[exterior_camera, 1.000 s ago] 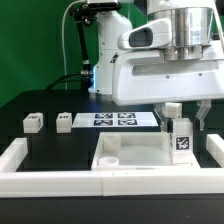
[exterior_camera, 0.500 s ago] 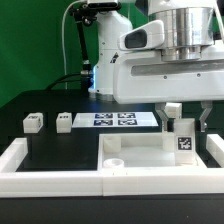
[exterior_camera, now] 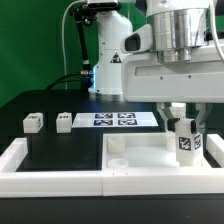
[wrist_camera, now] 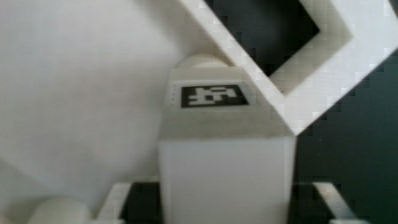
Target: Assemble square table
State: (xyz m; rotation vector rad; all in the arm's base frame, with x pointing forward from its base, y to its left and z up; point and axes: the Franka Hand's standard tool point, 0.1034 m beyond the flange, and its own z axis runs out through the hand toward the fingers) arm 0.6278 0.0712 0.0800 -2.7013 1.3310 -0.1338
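Closest to me runs the long white wall point(exterior_camera: 60, 180). Just behind it the square table top point(exterior_camera: 140, 155) lies flat, at about 5 o'clock on the black table point(exterior_camera: 40, 145) in the exterior view. At the top's 3 o'clock side, the gripper point(exterior_camera: 185, 128) has its two fingers closed partway on one white leg point(exterior_camera: 184, 145). The leg stands upright with its tag facing me, low over that corner. I cannot tell if it touches. I think the job now is to fix this leg into the corner. To do it well, hold the leg straight, line it up, push down softly while turning, and let go only once it sits firm. Farther back, near 9 o'clock, wait a small leg point(exterior_camera: 32, 122) and the other small leg point(exterior_camera: 64, 121), with the marker board point(exterior_camera: 115, 118) toward 12 o'clock.
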